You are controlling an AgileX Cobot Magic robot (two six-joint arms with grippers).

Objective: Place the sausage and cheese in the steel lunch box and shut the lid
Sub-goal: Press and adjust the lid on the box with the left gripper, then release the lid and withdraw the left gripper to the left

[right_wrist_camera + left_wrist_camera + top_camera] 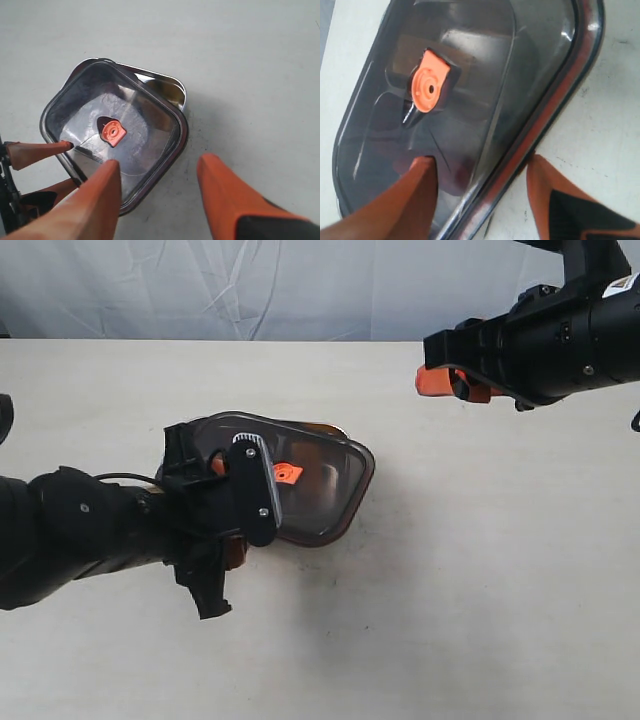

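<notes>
1. The steel lunch box (169, 86) sits on the bench (480, 590), left of centre as I look at it.
2. The lid (320, 480) lies on top of the box but is skewed. It is rotated against the tray, so one shiny steel corner shows bare past the lid's edge in the right wrist view.
3. The lid's orange tab (430, 87) faces up, near the lid's middle.
4. The left hand (481, 160) is at the lid's left end with its jaws about half open. One orange finger (410, 200) is over the lid's top surface. The other is beyond the rim over bare bench, with a gap showing between it and the rim. The lid's edge runs between the two fingers, and nothing is clamped.
5. The right hand (450, 380) hangs at the far right, above the bench and well apart from the box. Its jaws are open and hold nothing.
6. Sausage and cheese: I cannot tell where they are, because the smoky lid hides the contents of both compartments.
</notes>
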